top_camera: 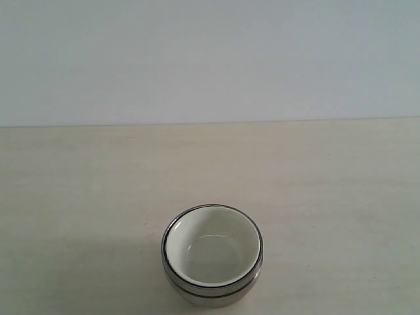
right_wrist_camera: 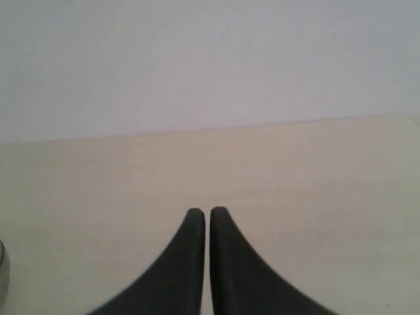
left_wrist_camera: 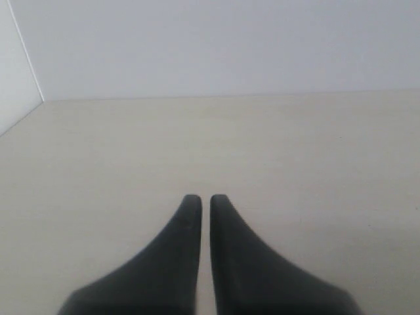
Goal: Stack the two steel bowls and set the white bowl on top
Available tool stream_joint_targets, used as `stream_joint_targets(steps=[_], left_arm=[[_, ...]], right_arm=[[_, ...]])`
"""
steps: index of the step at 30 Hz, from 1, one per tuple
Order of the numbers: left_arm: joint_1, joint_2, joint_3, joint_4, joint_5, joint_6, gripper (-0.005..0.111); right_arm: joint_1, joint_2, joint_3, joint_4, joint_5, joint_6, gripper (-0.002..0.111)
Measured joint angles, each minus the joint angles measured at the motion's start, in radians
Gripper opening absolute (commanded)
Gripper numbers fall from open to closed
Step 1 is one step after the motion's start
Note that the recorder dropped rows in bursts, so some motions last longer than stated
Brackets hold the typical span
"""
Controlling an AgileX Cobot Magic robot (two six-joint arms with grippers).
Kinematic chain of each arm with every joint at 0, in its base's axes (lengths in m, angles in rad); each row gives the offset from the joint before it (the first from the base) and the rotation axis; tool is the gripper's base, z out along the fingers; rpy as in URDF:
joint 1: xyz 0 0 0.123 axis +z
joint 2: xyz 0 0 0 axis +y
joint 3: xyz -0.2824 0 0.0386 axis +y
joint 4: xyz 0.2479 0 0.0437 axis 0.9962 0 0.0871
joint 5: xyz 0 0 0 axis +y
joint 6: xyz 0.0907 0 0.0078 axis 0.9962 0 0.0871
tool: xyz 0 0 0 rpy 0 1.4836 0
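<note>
White bowl (top_camera: 213, 252) tops steel bowls (top_camera: 205, 299), apart from right claw (right_wrist_camera: 207, 211).

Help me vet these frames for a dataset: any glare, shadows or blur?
Exterior view: soft, even light; a faint arc of glare inside the white bowl, a weak shadow on the table left of the steel bowls. Left wrist view: left gripper dark, featureless, blurred toward its base. Right wrist view: right gripper likewise.

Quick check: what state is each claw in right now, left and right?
Left claw: closed, holding nothing.
Right claw: closed, holding nothing.
</note>
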Motion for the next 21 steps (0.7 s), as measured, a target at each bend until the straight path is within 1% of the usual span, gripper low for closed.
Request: stream_joint_targets(steps=[4, 6, 21], left_arm=[[0.000, 0.000, 0.000, 0.000, 0.000, 0.000, 0.004], [0.000, 0.000, 0.000, 0.000, 0.000, 0.000, 0.004], [0.000, 0.000, 0.000, 0.000, 0.000, 0.000, 0.004]], right_arm=[[0.000, 0.000, 0.000, -0.018, 0.111, -0.072, 0.000], [0.000, 0.000, 0.000, -0.018, 0.139, -0.082, 0.000], [0.000, 0.000, 0.000, -0.011, 0.153, -0.061, 0.000]])
